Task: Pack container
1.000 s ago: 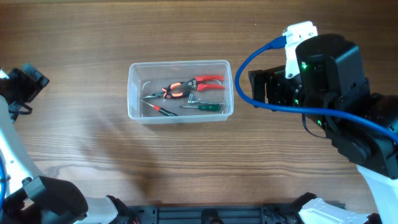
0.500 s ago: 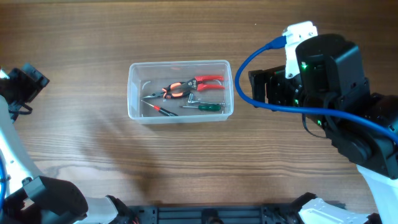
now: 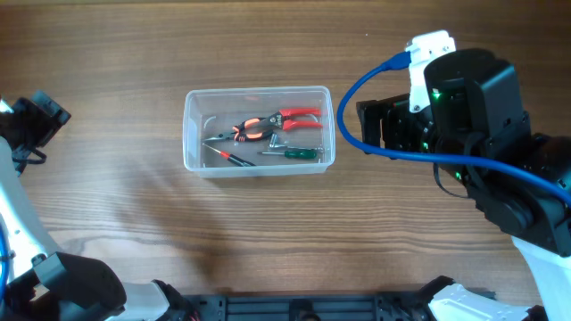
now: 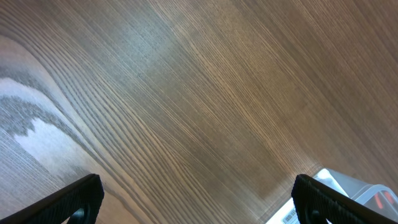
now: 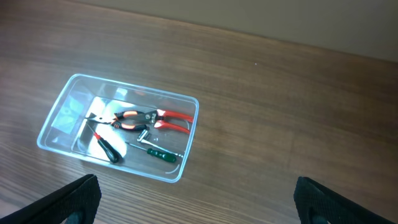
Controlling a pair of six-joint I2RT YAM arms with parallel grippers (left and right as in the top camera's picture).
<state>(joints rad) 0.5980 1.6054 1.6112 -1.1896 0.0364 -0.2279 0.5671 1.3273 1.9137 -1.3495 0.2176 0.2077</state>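
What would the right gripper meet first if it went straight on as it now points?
Probably the bare table beside the container; nothing else shows in that line, though depth is unclear.

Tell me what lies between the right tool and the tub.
Only bare wooden table lies between the right tool and the tub in the right wrist view; overhead, a blue cable loops over that gap.

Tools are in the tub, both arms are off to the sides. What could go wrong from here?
1. The blue cable loops out close to the right end of the tub. A move by the right arm may swing it into the tub.
2. Nothing holds the tub, so a bump could slide it.
3. The pliers lie diagonally among the smaller tools, and a jolt might shift them.
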